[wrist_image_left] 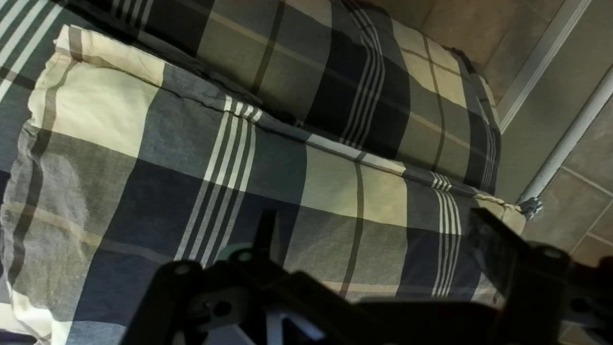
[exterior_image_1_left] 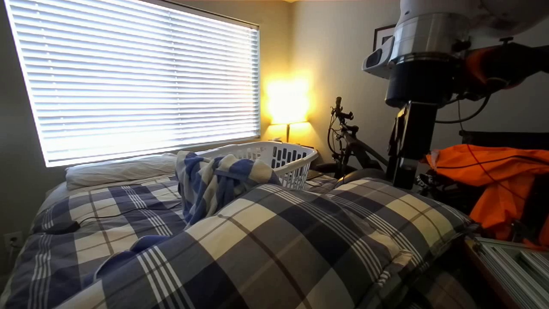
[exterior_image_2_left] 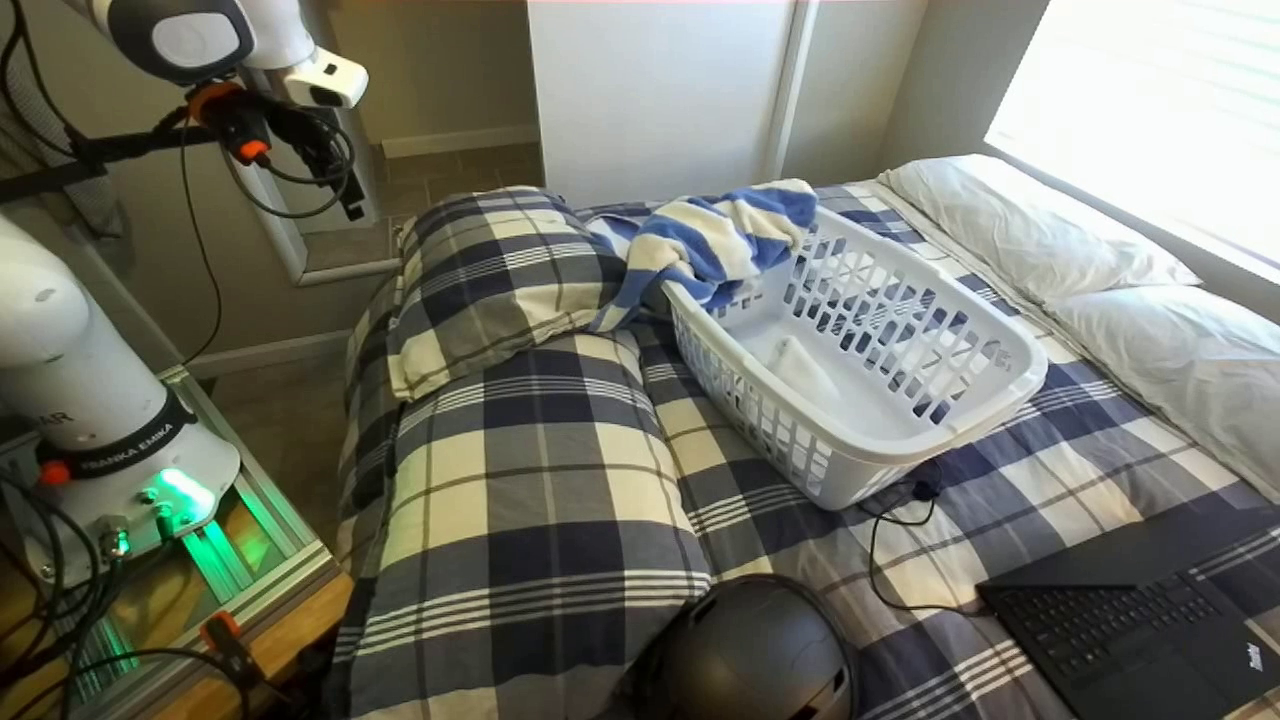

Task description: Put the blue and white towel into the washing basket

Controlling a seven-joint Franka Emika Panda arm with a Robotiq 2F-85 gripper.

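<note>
The blue and white striped towel (exterior_image_1_left: pixel 229 171) is bunched over one end of the white washing basket (exterior_image_1_left: pixel 296 165). In an exterior view the towel (exterior_image_2_left: pixel 715 240) drapes over the basket's rim (exterior_image_2_left: pixel 760 395), with part hanging outside toward the plaid pillow and a little hanging inside. A white cloth-like thing (exterior_image_2_left: pixel 800 372) lies on the basket floor. My gripper (wrist_image_left: pixel 373 215) is open and empty above the plaid bedding in the wrist view. In both exterior views the gripper (exterior_image_1_left: pixel 404 174) (exterior_image_2_left: pixel 350 200) hangs beside the bed, apart from towel and basket. Towel and basket are out of the wrist view.
Plaid pillows (exterior_image_2_left: pixel 510 280) and bulky bedding (exterior_image_2_left: pixel 540 480) lie between the arm and the basket. A black helmet (exterior_image_2_left: pixel 750 655), an open laptop (exterior_image_2_left: pixel 1130 610) and a cable are on the bed. White pillows (exterior_image_2_left: pixel 1040 220) line the window side. An orange jacket (exterior_image_1_left: pixel 493 171) hangs near the arm.
</note>
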